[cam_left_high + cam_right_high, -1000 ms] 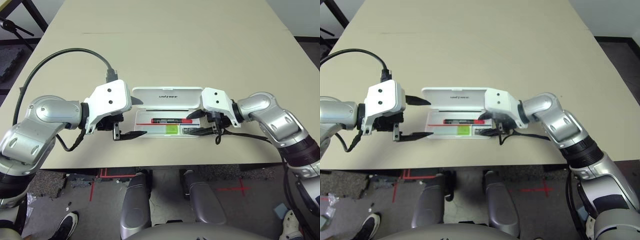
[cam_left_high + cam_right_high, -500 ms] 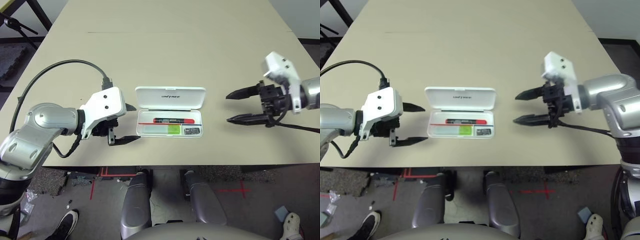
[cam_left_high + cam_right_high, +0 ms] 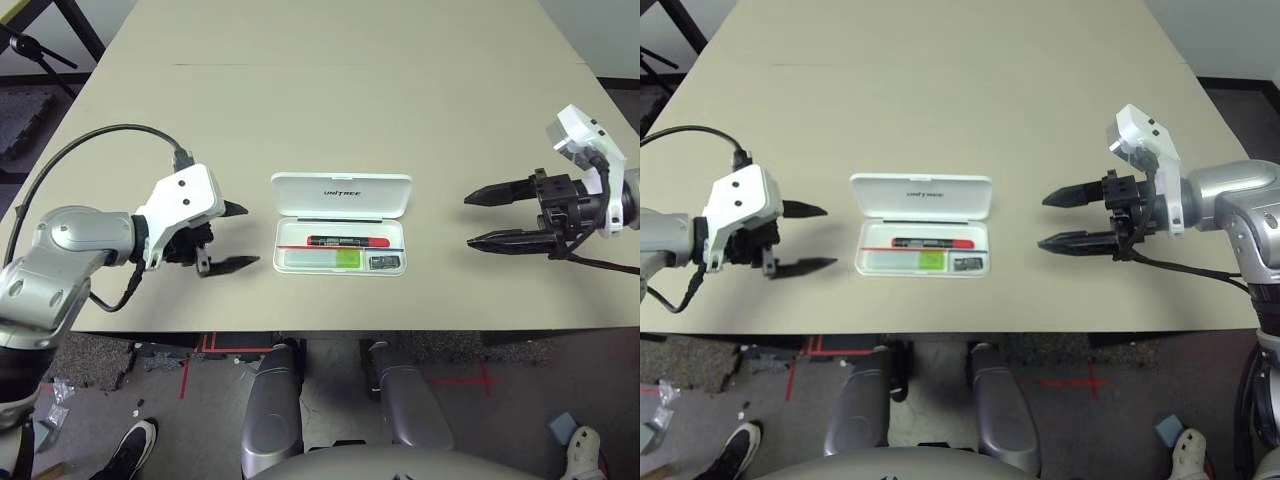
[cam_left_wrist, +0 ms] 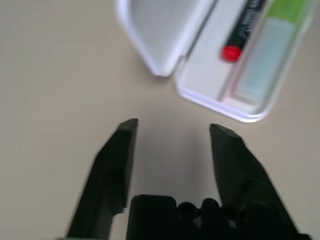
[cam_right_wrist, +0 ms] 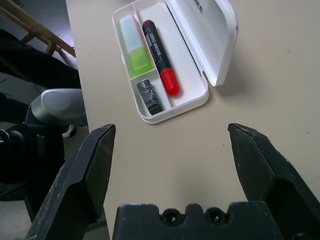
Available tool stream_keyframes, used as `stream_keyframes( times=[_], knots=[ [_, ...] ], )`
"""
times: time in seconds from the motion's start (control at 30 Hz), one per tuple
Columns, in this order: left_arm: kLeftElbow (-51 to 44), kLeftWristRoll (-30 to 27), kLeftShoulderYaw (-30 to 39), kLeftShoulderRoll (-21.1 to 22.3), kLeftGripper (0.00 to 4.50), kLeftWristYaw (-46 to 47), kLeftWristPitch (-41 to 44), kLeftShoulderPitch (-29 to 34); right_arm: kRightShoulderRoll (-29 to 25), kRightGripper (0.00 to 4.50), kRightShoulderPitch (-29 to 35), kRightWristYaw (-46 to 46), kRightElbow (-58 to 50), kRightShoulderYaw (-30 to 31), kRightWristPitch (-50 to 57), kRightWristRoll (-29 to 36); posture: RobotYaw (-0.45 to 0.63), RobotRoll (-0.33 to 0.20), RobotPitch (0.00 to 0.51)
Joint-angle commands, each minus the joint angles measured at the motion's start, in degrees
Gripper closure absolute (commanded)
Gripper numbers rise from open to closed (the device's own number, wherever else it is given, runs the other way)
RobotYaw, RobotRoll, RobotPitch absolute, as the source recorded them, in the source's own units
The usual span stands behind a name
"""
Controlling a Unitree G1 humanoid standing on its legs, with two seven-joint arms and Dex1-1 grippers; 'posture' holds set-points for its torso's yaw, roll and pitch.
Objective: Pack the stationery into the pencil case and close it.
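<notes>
The left gripper [image 3: 232, 237] hangs just above the table [image 3: 330, 110] off the left end of the pencil case [image 3: 341, 236], its two black fingers parted with a clear gap between them and nothing in that gap; it touches neither the case nor anything inside it. The right gripper [image 3: 482, 219] sits well off to the other side, spread wide, its fingers pointing back toward the case across bare tabletop and likewise carrying nothing. Between the two, near the front edge of the table, the white case lies flat with its hinged lid [image 3: 342, 196] thrown open toward the far side, small dark lettering showing on it. In the tray the red marker [image 5: 159, 54] lies lengthwise along the compartment next to the hinge, its black section toward the left gripper's end and its red end toward the right gripper's. In the nearer compartment the highlighter [image 5: 134, 45] rests parallel to the marker, green cap toward the middle of the tray, and beside that cap, in its own small pocket at the right-hand end, sits the small dark piece [image 5: 149, 96]. A black cable [image 3: 95, 150] loops from the left wrist back across the table.
</notes>
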Motion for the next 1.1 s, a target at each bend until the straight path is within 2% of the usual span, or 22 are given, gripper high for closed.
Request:
stream_keyframes(
  times=[0.03,0.17,0.43,0.7,0.9,1.1],
  knots=[
    [4.5,2.8,-0.9,-1.4,2.91,1.0,-3.2,-1.2,-0.8,0.00,1.2,0.2,-1.3,-0.1,0.0,0.5,0.05,0.000,0.227],
    [13.9,9.9,-3.3,-3.7,4.47,6.0,-7.9,-5.4,0.2,0.00,1.2,-0.7,-2.6,-0.3,0.4,1.3,0.04,0.000,0.227],
    [23.5,14.6,-5.8,-9.7,4.47,9.1,-11.0,-10.9,0.6,0.00,1.9,-1.9,-4.3,-0.1,0.6,2.2,0.02,0.000,0.227],
    [28.4,16.7,-7.3,-16.7,4.47,12.3,-12.6,-16.8,0.7,0.00,2.7,-2.4,-5.2,0.3,0.3,2.1,0.01,0.000,0.228],
    [26.4,15.3,-7.7,-20.7,4.47,11.3,-11.0,-18.1,1.1,0.00,2.3,-2.8,-5.5,0.5,0.4,2.3,0.01,0.000,0.228],
    [19.4,10.9,-8.1,-21.7,4.47,5.0,-12.5,-14.0,0.9,0.00,2.7,-2.8,-5.6,0.5,0.0,2.1,0.01,0.000,0.229]
  ],
)
